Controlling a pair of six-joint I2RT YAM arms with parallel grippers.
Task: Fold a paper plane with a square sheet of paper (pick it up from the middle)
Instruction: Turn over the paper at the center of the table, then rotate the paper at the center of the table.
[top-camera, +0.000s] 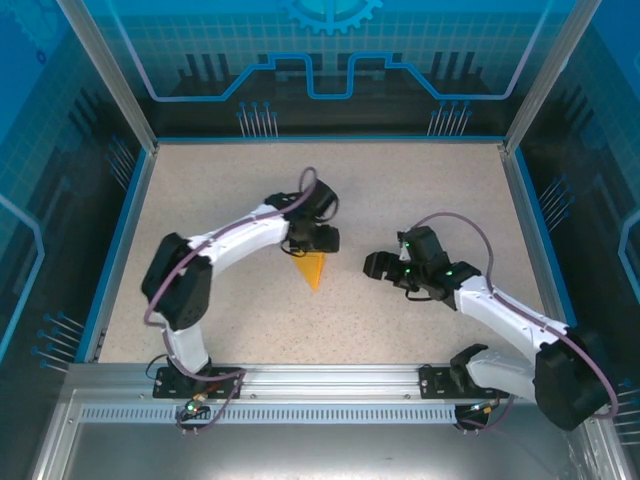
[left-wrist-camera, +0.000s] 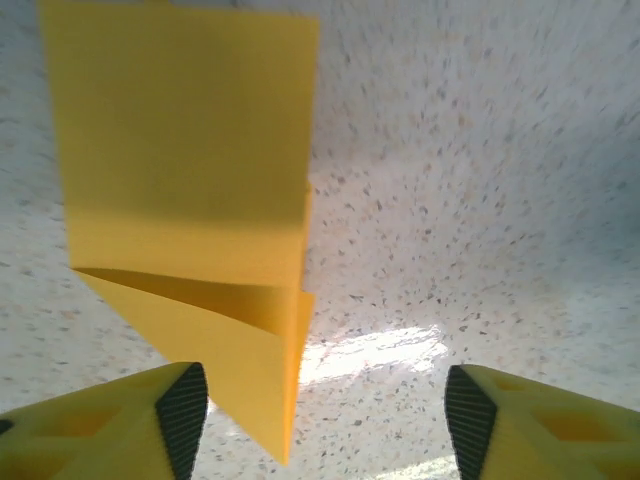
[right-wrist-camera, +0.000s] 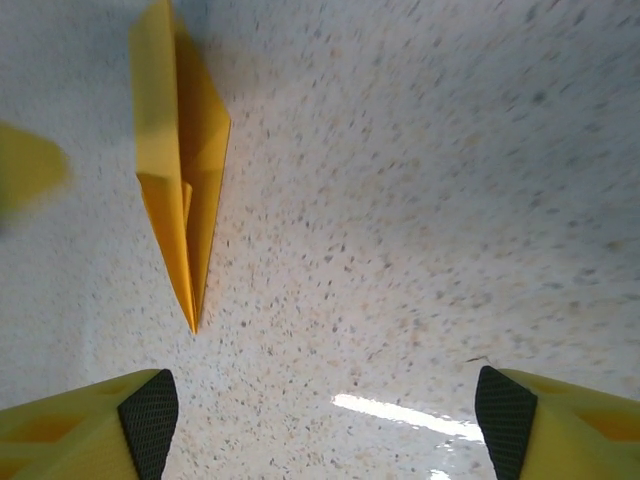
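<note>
The orange-yellow sheet of paper is folded into a narrow pointed paper plane (top-camera: 313, 269) and lies on the speckled table near the middle. My left gripper (top-camera: 317, 243) hangs right over its wide far end. In the left wrist view the paper plane (left-wrist-camera: 190, 190) shows creased layers. Its near edge reaches down beside the left pad (left-wrist-camera: 184, 419), and my left gripper (left-wrist-camera: 325, 420) stands open, with bare table in most of the gap. My right gripper (top-camera: 378, 265) is a short way to the right of it. There the paper plane (right-wrist-camera: 178, 190) lies at upper left, apart from my open right gripper (right-wrist-camera: 328, 425).
The speckled table (top-camera: 420, 190) is bordered by a blue rim and metal posts, with a glass wall (top-camera: 330, 60) at the back. A metal rail (top-camera: 330, 380) carrying both arm bases runs along the near edge. A blurred yellow finger of the left gripper (right-wrist-camera: 25, 165) shows beside the plane.
</note>
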